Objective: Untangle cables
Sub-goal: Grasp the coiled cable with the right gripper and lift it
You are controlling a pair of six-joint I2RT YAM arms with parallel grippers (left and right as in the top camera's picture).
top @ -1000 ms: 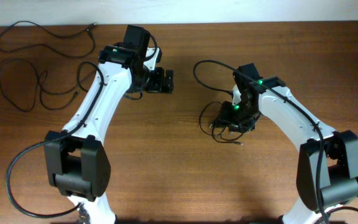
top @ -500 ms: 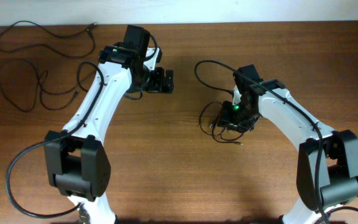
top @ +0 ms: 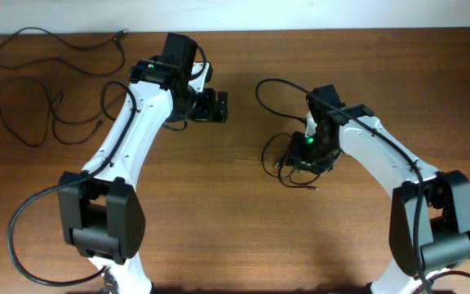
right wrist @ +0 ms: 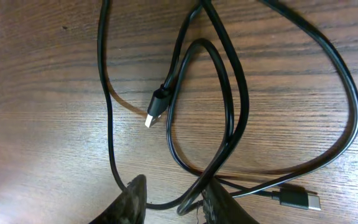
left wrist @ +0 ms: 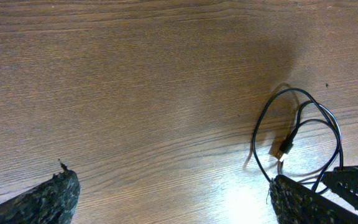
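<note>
A tangle of thin black cables lies at the table's middle right. My right gripper is down on this tangle. In the right wrist view its fingers stand narrowly apart around two crossing strands; the strands lean on the right finger, and a gap shows at the left one. A silver-tipped plug and a second plug lie loose. My left gripper hovers wide open and empty, left of the tangle.
Two separate black cords lie spread out at the far left: one along the back edge, another in loops below it. The bare wooden table stretches across the front, with both arm bases at the near edge.
My right gripper's jaws have narrowed a little around the strands. Neither arm has otherwise shifted, and the left gripper stays wide open.
</note>
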